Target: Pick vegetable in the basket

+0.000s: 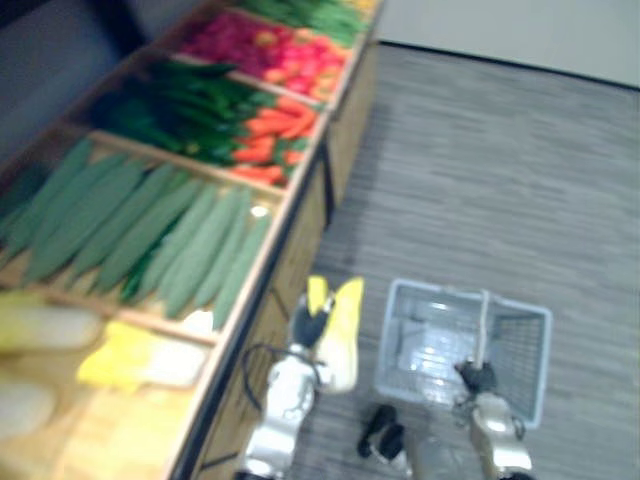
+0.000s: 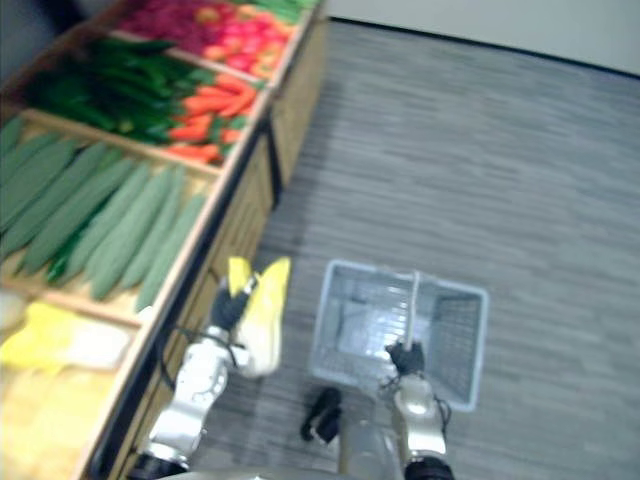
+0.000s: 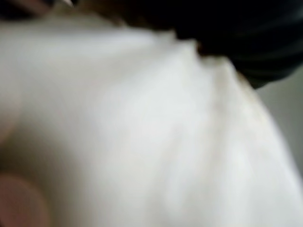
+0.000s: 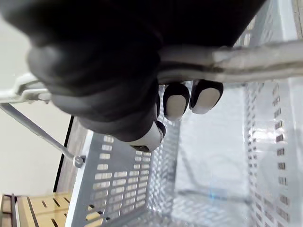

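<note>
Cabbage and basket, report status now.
Status: left hand shut on yellow cabbage, held beside the basket; right hand shut on the handle; basket bare inside, nothing in the way.

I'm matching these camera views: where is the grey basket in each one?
Left eye view: basket low right, right hand on its handle.
Right eye view: low centre-right.
Right wrist view: mesh wall past the fingers.
Left wrist view: pale vegetable instead.
Shared landmark: the handle.
</note>
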### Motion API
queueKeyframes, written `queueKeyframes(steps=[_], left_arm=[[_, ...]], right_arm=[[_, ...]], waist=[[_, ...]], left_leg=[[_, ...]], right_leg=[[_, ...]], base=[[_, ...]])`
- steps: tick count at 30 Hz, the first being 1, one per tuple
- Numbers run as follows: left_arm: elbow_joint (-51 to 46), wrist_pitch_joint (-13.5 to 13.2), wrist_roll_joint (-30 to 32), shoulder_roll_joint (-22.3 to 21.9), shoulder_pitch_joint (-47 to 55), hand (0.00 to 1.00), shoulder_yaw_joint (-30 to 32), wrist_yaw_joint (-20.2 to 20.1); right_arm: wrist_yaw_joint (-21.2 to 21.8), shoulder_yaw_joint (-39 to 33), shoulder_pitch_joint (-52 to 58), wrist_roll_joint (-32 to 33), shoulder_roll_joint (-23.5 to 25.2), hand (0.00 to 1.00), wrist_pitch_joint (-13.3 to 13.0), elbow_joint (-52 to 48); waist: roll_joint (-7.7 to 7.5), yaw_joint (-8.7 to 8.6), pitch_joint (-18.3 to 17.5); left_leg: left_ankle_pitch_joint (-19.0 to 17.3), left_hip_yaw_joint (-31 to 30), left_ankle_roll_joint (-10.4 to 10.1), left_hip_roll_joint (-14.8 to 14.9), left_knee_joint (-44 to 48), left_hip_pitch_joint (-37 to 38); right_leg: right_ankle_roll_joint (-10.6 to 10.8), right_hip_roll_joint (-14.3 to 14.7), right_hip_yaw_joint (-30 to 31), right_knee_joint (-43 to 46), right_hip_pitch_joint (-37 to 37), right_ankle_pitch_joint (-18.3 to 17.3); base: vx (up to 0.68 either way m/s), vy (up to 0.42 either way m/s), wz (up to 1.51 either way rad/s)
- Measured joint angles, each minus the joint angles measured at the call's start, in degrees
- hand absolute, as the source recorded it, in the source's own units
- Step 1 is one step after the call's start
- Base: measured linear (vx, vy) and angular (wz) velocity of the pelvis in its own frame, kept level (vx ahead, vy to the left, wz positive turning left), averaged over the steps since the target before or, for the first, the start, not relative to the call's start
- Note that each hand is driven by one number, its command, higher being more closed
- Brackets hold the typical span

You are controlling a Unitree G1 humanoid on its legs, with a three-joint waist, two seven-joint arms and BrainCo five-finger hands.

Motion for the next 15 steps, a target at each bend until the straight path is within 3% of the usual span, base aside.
queueKeyframes(steps=[1,2,3,4,5,6,7,8,9,12,13,14,15], left_arm=[[1.9,0.0,-0.1,0.0,-0.1,1.00,-0.4,-0.6],[2.3,0.0,-0.2,0.0,0.0,1.00,-0.5,-0.6],[3.9,-0.1,-0.6,0.3,0.0,1.00,-1.0,-0.6],[5.3,-0.2,-0.6,0.3,-0.1,1.00,-1.3,-0.6],[6.3,-0.3,-0.6,-0.7,-0.2,1.00,-1.4,-0.6],[6.8,-0.5,-0.9,-2.0,0.1,1.00,-1.7,-0.2],[9.2,-0.5,-1.9,-2.3,-0.6,1.00,-3.0,0.1],[9.4,-0.5,-2.1,-2.3,-0.3,1.00,-3.5,0.0],[9.3,-0.4,-2.2,-2.5,0.3,1.00,-3.8,0.1],[9.3,-0.4,-2.1,-2.9,0.4,1.00,-4.5,0.7],[9.3,-0.3,-2.1,-2.9,0.4,1.00,-5.3,0.8],[9.3,-0.2,-2.1,-2.9,0.4,1.00,-5.4,0.8],[9.3,0.3,-2.0,-2.9,0.3,1.00,-5.8,0.8]], right_arm=[[1.1,3.1,2.3,0.0,-0.5,1.00,0.0,-2.8],[1.3,3.7,2.6,0.0,-0.7,1.00,0.0,-3.3],[2.1,5.9,3.5,0.0,-1.4,1.00,0.0,-5.0],[2.7,7.4,3.2,0.0,-1.8,1.00,0.0,-5.5],[3.1,7.5,3.0,0.0,-2.1,1.00,-0.1,-5.5],[3.4,7.6,3.0,0.0,-3.3,1.00,-0.5,-7.5],[3.8,8.0,3.1,0.1,-4.0,1.00,-0.2,-7.7],[3.9,8.0,3.1,0.1,-4.4,1.00,-0.1,-7.8],[4.1,8.1,3.1,0.2,-5.2,1.00,-0.1,-9.1],[4.2,9.3,3.2,0.3,-6.8,1.00,-0.1,-12.2],[4.3,9.6,3.9,0.5,-7.3,1.00,-0.1,-14.8],[4.4,10.0,4.2,0.5,-7.5,1.00,-0.1,-15.9],[4.7,10.9,5.3,0.7,-7.5,1.00,-0.2,-17.8]], waist=[[-0.24,0.34,0.1],[-0.21,0.43,0.1],[-0.31,1.00,0.2],[-0.76,1.45,0.5],[0.18,1.76,0.7],[0.99,1.48,1.7],[1.66,1.56,2.7],[1.74,1.60,2.7],[0.85,1.46,3.0],[0.36,1.70,2.9],[1.28,1.84,2.4],[1.02,2.12,2.5],[0.05,2.95,2.2]], left_leg=[[0.6,-1.8,2.9,6.8,15.8,-1.6],[0.7,-2.8,4.5,7.9,18.9,-2.2],[-1.1,-10.3,6.2,9.5,28.8,-7.0],[-2.6,-19.2,4.1,7.0,32.1,-13.4],[-2.9,-22.9,3.7,6.9,31.7,-16.5],[-4.1,-25.8,1.1,7.6,33.2,-21.2],[-4.7,-26.9,0.3,9.0,30.5,-24.4],[-4.7,-26.7,0.3,8.5,28.3,-26.0],[-4.5,-26.2,0.6,6.4,22.6,-28.5],[0.6,-23.9,1.4,2.1,7.8,-30.8],[4.0,-23.9,1.7,0.4,1.4,-30.6],[5.2,-24.0,2.2,-0.3,-0.1,-30.0],[7.0,-24.2,3.8,-1.6,-1.7,-28.6]], right_leg=[[0.8,4.0,5.0,-4.5,3.1,0.7],[0.9,4.6,6.0,-5.3,3.6,0.8],[1.4,6.5,9.6,-7.6,5.3,0.9],[3.8,6.3,10.3,-8.7,6.7,-1.4],[6.1,5.7,9.6,-6.8,6.8,-3.4],[0.8,2.6,11.0,2.6,5.5,-3.3],[2.6,3.1,12.9,2.2,8.0,-6.2],[2.5,3.0,13.6,1.7,8.3,-6.2],[2.8,2.2,14.2,0.6,9.3,-6.1],[3.9,1.5,15.5,-2.9,11.2,-5.6],[4.7,2.2,16.0,-5.2,12.8,-5.0],[4.8,2.3,16.2,-5.5,13.5,-4.9],[6.2,1.4,16.9,-4.9,14.3,-5.8]], base=[[0.17,-0.148,-1.41],[0.13,-0.101,-1.76],[0.11,-0.056,-1.56],[0.13,-0.048,-1.70],[0.18,-0.025,-1.42],[0.19,-0.015,-0.92],[0.18,-0.007,-0.70],[0.15,-0.009,-0.32],[0.17,-0.006,-0.22],[0.24,0.025,-0.10],[0.33,0.062,-0.15],[0.39,0.082,-0.26],[0.41,0.109,-0.23]])
